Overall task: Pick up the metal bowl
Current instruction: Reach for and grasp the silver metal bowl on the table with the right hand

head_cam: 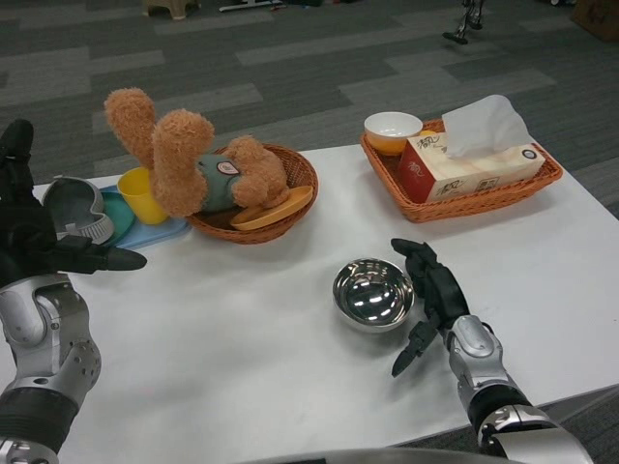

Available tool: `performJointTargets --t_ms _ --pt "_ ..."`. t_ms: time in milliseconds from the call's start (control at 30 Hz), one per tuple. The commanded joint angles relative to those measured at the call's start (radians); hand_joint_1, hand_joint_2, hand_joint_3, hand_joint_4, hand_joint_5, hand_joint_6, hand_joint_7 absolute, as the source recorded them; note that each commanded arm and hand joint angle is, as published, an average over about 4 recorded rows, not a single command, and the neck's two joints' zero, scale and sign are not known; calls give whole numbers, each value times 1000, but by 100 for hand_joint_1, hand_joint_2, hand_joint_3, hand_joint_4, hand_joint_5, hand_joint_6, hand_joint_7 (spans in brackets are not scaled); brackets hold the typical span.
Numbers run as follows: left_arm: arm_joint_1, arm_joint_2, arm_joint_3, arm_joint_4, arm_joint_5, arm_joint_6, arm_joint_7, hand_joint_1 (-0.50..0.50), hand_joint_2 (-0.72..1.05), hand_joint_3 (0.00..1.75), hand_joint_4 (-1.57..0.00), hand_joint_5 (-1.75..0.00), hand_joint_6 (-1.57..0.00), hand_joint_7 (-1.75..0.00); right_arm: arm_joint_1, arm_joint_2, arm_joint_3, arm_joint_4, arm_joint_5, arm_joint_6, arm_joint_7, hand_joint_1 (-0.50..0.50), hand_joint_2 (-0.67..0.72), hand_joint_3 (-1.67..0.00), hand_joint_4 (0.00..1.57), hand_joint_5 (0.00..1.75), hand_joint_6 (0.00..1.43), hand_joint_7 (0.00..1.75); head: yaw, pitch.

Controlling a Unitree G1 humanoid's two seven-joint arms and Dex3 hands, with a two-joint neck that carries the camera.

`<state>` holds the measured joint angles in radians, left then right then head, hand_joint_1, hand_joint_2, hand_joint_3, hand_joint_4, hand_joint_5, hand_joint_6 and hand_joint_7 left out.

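A shiny metal bowl [373, 293] stands upright on the white table [251, 329], right of centre and near the front. My right hand [427, 298] is just to the bowl's right, fingers spread around its rim side; whether they touch the bowl is unclear, and it holds nothing. My left hand [39, 237] is raised at the far left edge, fingers apart, empty, far from the bowl.
A round wicker basket [290, 208] with a brown teddy bear [193, 159] and an orange plate sits behind the bowl. A rectangular basket [464, 198] at the back right holds a tissue box and a small bowl. A yellow cup [141, 193] and blue tray stand at the left.
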<state>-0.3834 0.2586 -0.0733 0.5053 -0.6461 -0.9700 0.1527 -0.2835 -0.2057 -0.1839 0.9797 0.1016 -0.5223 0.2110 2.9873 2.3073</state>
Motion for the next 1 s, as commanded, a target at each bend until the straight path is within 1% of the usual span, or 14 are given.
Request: performJointTargets --t_ms 33,133,233,333,467,500,633,800,900,1000 --pt "0 5 3 -8 6 -1 4 -50 -48 0 -56 -92 0 0 -7 2 20 46 12 21 -7 -42 72 0 0 0 0 63 -3 0" --pt "0 5 2 -7 6 -1 4 -50 -55 0 -56 -92 0 0 -19 2 27 59 19 18 -10 -42 72 0 0 0 0 63 -5 1" --pt "0 5 1 -8 6 -1 4 -50 -53 0 -59 -92 0 0 -34 -1 64 74 43 18 -10 -42 72 0 0 0 0 63 -6 1" --pt "0 4 0 -8 6 -1 4 -50 -53 0 -60 -92 0 0 -53 -4 112 96 78 17 -12 -42 72 0 0 7 0 63 -8 1" --pt "0 4 0 -8 6 -1 4 -50 -55 0 -60 -92 0 0 -81 -3 195 119 135 13 -12 -42 72 0 0 27 0 63 -11 0" --pt "1 4 0 -8 6 -1 4 -50 -55 0 -60 -92 0 0 -87 -3 211 122 142 11 -12 -42 72 0 0 29 0 63 -14 -1" --pt "1 4 0 -6 6 -1 4 -50 -55 0 -60 -92 0 0 -110 -3 257 128 149 7 -14 -42 72 0 0 34 0 63 -18 0" --pt "0 2 0 -4 6 -1 4 -50 -55 0 -60 -92 0 0 -143 0 290 161 148 4 -22 -42 72 0 0 39 0 63 -15 -1" --pt "0 2 0 -4 6 -1 4 -50 -55 0 -60 -92 0 0 -152 0 308 168 148 -4 -35 -42 72 0 0 39 0 68 -13 -2" --pt "1 1 0 -4 6 -1 4 -50 -55 0 -60 -92 0 0 -152 1 314 168 148 -15 -47 -42 72 0 0 61 0 89 -14 -1"
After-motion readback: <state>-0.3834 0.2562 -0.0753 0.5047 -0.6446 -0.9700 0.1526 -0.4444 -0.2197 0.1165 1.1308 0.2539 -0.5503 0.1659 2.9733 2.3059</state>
